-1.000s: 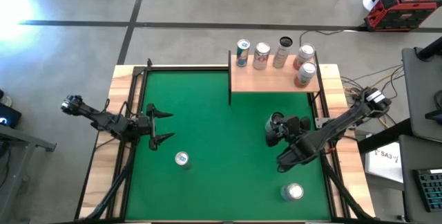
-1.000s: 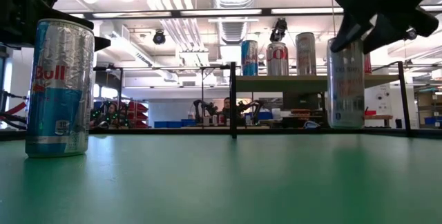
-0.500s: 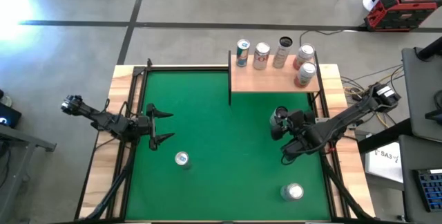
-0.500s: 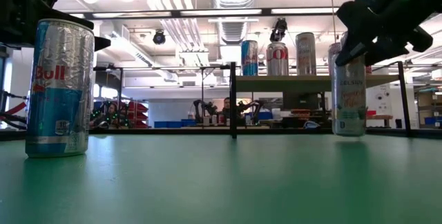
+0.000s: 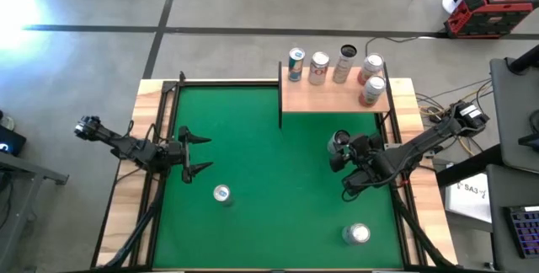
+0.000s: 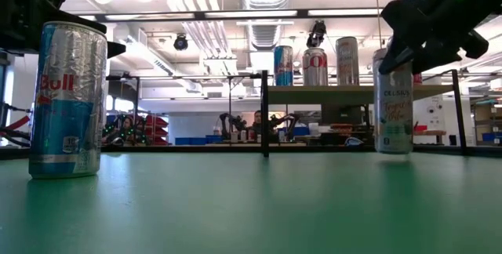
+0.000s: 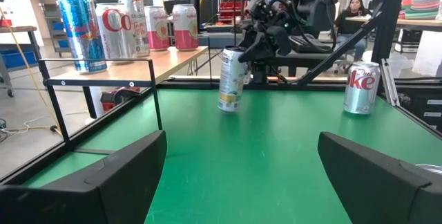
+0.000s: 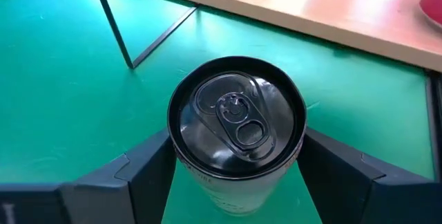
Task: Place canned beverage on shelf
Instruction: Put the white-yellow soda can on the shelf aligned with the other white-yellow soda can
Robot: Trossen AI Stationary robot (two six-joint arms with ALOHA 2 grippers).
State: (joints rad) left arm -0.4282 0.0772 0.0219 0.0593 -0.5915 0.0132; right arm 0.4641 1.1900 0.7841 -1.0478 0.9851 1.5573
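My right end effector (image 5: 341, 151) is pinching a tall pale can (image 6: 394, 101) near its top, a finger (image 8: 148, 169) on each side of the dark lid in the right wrist view. Can upright, maybe slightly tilted, just in front of the shelf (image 5: 333, 96), on the bench side, under the shelf's front edge toward its right half. In the low view the can's base sits at or barely above the green bench (image 5: 269, 180); can't tell if it touches. Shelf is at the bench's far edge, pale board on black posts. It carries five cans: a blue one (image 5: 296, 64), a white-red one (image 5: 319, 67), a dark-topped one (image 5: 344, 62), and two pinkish ones (image 5: 371, 79) at its right end. My left end effector (image 5: 192, 153) is spread wide, holding nothing, well apart from the shelf on the bench's left side. A blue-silver can (image 5: 221, 194) stands near it, farther from the shelf. A silver-red can (image 5: 357, 234) stands at the bench's near right, well apart from the shelf. A seated person (image 7: 353, 10) shows in the room beyond the bench in the left wrist view.
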